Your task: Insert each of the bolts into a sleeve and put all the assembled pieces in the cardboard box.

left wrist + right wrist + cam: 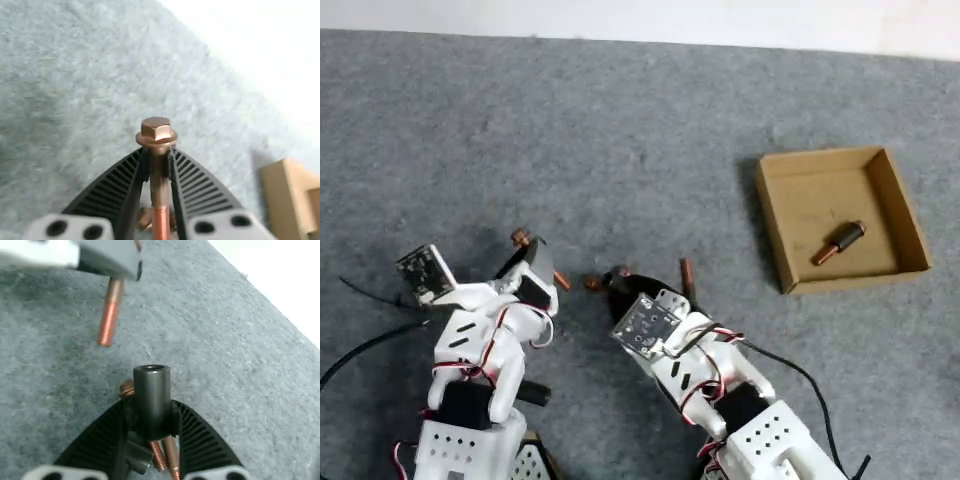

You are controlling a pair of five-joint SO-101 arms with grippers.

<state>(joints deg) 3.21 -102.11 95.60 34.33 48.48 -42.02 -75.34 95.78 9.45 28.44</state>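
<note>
- The left jaws were clamped on a bolt [157,131], held up at the near left.
- The right jaws gripped a sleeve [151,395], bolt not yet inserted.
- One assembled piece [840,243] lay in the cardboard box [775,215], far right; loose bolts [687,278] awaited on the bench [620,130].

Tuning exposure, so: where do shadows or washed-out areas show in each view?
High view: the cardboard box shadows the mat beside it. Left wrist view: washed-out white beyond the mat, slight sheen on the bolt. Right wrist view: same white corner, no glare on the sleeve.
</note>
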